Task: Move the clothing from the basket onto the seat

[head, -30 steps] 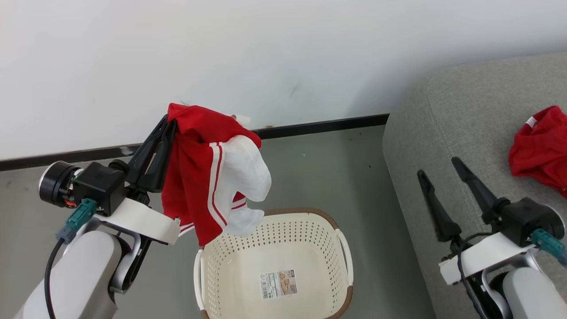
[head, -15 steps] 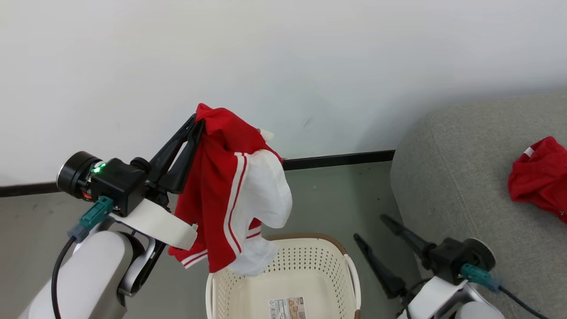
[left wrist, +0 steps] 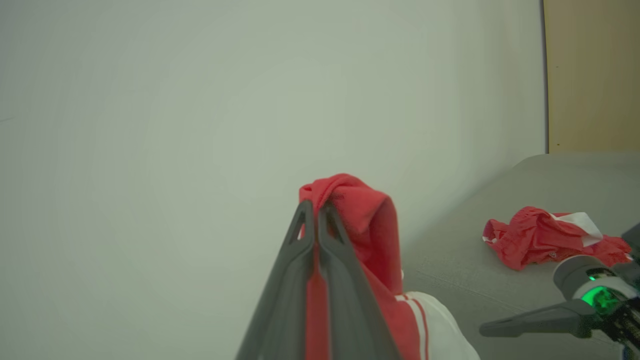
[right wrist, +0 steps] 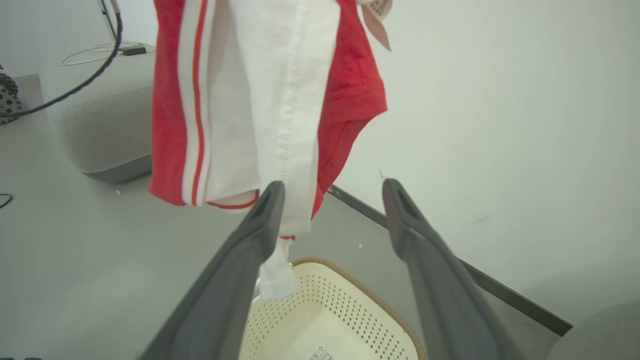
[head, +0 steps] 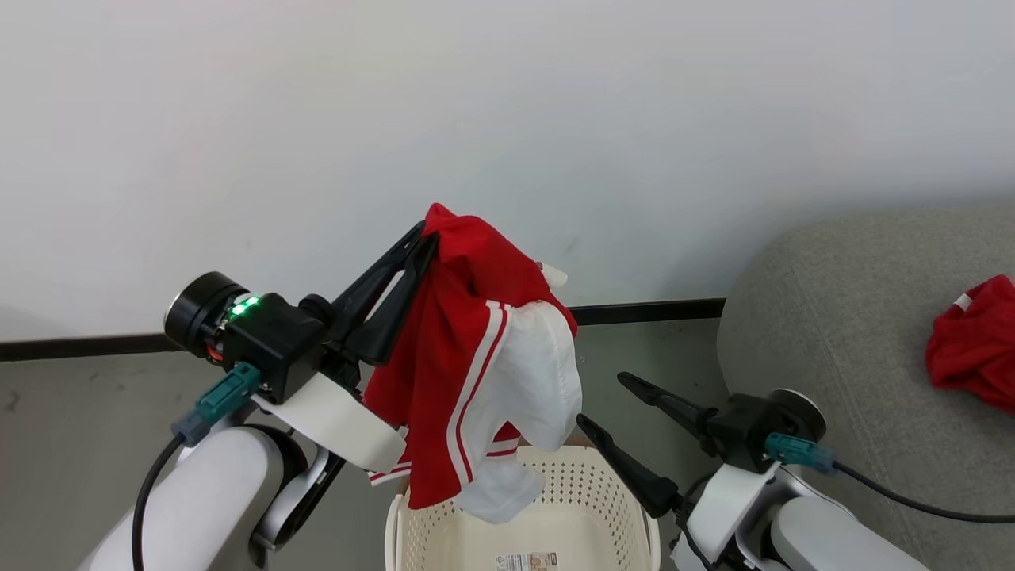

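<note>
A red-and-white garment (head: 476,373) hangs above the basket (head: 571,507), its top fold grasped in the left gripper's (head: 423,238) clenched jaws. The basket is cut off below. The right gripper (head: 600,396) hovers beside it, jaws released. Another red garment (head: 971,353), partly cropped, lies on the seat (head: 833,317).

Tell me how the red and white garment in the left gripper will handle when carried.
Likely floppy: the garment drapes in folds from the left gripper, pinched at one bunched spot. Probably light, since that small pinch bears it all. Its loose hem dangles above the basket and may swing or snag.
</note>
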Motion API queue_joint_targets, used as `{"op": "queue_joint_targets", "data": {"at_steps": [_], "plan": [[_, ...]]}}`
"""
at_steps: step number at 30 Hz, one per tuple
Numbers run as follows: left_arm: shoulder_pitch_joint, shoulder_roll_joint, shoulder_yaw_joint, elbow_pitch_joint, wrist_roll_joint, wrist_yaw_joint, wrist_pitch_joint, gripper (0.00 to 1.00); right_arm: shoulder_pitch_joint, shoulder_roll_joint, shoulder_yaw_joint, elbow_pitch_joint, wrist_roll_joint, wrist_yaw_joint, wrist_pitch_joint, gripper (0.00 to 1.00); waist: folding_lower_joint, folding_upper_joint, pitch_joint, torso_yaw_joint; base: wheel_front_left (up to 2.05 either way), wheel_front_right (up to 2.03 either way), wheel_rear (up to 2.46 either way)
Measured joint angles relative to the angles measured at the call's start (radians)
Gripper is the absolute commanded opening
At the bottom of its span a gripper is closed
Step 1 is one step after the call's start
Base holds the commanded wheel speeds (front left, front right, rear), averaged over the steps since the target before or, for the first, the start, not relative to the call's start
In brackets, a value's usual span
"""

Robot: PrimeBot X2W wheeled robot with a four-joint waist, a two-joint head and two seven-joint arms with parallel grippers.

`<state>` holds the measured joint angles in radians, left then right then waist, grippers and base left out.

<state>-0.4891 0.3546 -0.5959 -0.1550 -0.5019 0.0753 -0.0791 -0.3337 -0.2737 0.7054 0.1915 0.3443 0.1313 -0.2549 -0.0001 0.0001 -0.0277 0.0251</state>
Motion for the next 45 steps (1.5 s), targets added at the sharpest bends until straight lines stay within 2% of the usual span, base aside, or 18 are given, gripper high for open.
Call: {"op": "queue_joint_targets", "data": {"at_steps": [14,23,24,25,27,28,29,34,39,45], "plan": [[-0.017,-0.014,-0.033,-0.049,0.0,0.001,0.049,0.0,-0.212,-0.005,0.295,0.114,0.118,0.0,0.015,1.0,0.0,-0.0001,-0.003,0.052,0.0,0.0,0.0],[-0.017,-0.037,-0.055,-0.055,-0.007,0.001,0.069,0.0,-0.308,0.059,0.418,0.215,0.189,0.0,0.014,1.0,0.0,0.0,-0.001,0.076,0.0,0.0,0.0],[-0.017,-0.037,-0.057,-0.055,-0.007,0.001,0.069,0.0,-0.313,0.064,0.424,0.224,0.197,0.0,0.014,0.84,0.0,0.0,-0.001,0.078,0.0,0.0,0.0],[-0.017,-0.038,-0.058,-0.055,-0.008,0.001,0.069,0.0,-0.319,0.067,0.439,0.236,0.201,0.0,0.014,0.51,0.0,0.0,-0.001,0.08,0.0,0.0,0.0],[-0.017,-0.039,-0.06,-0.055,-0.008,0.001,0.069,0.0,-0.326,0.069,0.453,0.242,0.201,0.0,0.014,0.31,0.0,0.0,0.0,0.082,0.0,0.0,0.0],[-0.017,-0.04,-0.061,-0.055,-0.009,0.001,0.072,0.0,-0.333,0.071,0.463,0.245,0.201,0.0,0.013,0.31,0.0,0.0,0.0,0.084,0.0,0.0,0.0],[-0.017,-0.041,-0.061,-0.054,-0.01,0.001,0.076,0.0,-0.338,0.073,0.473,0.248,0.202,0.0,0.01,0.0,0.0001,-0.0001,0.0,0.085,0.0,0.0,0.0],[-0.012,-0.04,-0.052,-0.036,-0.027,0.011,0.078,0.0,-0.361,0.071,0.513,0.266,0.217,0.0,0.008,0.0,0.0,0.0,0.001,0.083,0.0,0.0,0.0],[0.017,-0.04,-0.031,0.002,-0.057,0.029,0.078,0.0,-0.367,0.025,0.496,0.266,0.229,0.0,0.007,0.0,0.0,-0.0001,0.001,0.073,0.0,0.0,0.0],[0.081,-0.04,-0.014,0.054,-0.09,0.046,0.073,0.0,-0.36,-0.013,0.337,0.174,0.233,0.0,0.007,0.0,0.0,0.0,0.0,0.052,0.0,0.0,0.0]]}}
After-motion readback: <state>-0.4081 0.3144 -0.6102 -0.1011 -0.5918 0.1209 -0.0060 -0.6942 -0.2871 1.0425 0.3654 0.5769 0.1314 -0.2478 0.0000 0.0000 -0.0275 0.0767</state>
